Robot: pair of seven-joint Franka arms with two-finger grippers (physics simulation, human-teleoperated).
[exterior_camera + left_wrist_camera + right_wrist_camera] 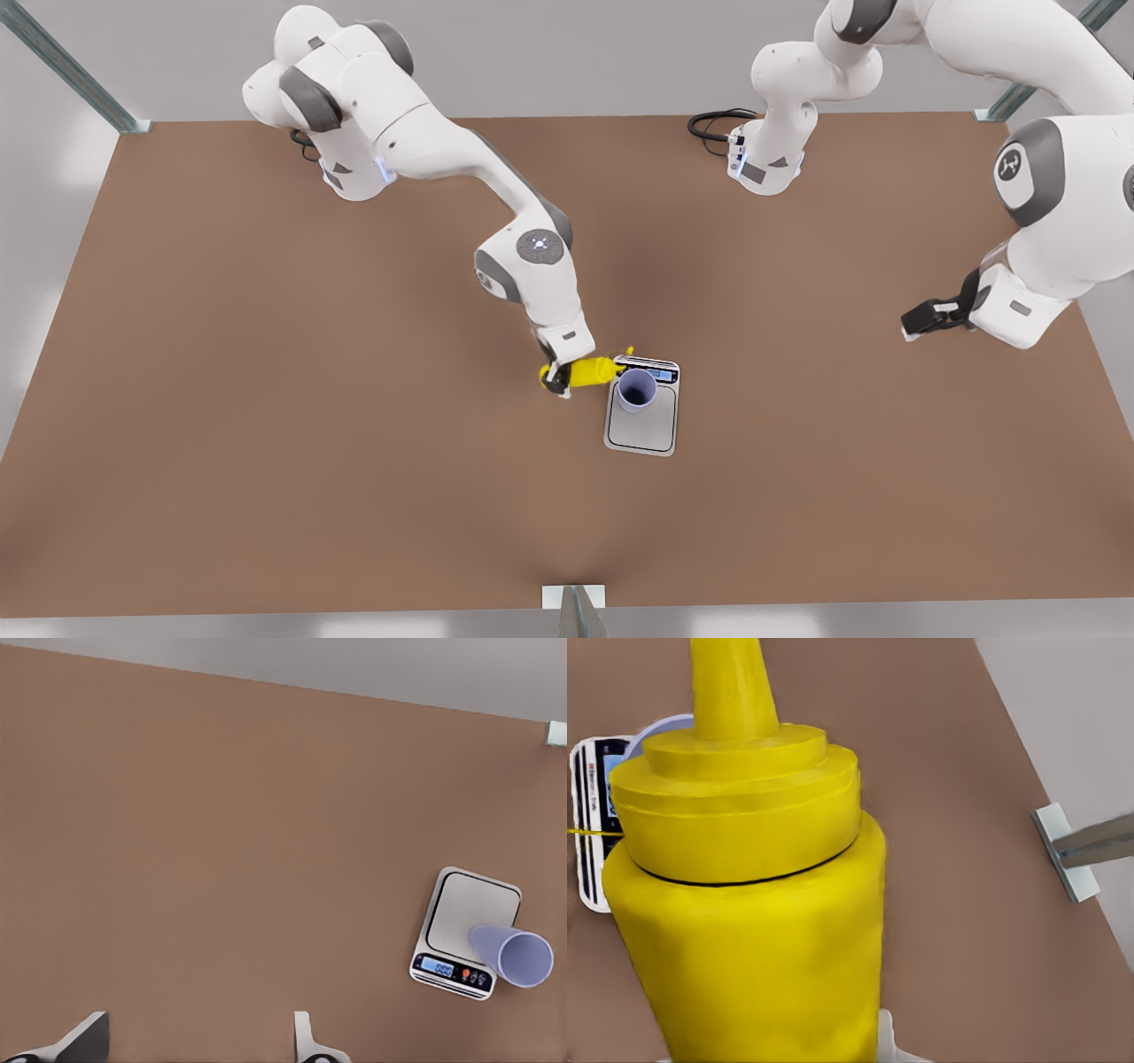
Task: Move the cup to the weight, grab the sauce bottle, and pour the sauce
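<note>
The yellow sauce bottle (589, 370) lies tipped on its side above the table, and my right gripper (556, 377) is shut on its body. Its nozzle points at the lavender cup (636, 390), which stands upright on the weight (642, 430) near the display strip. In the right wrist view the sauce bottle (744, 904) is close up, with the cup's rim (664, 725) and the weight (594, 815) behind it. My left gripper (926, 317) waits open at the front view's right, far from the weight (465, 912) and cup (518, 957).
The brown table (266, 399) stretches wide on all sides of the weight. A metal bracket (574, 598) sits at the near edge, frame posts stand at the far corners, and a black cable (713, 124) lies by one arm's base.
</note>
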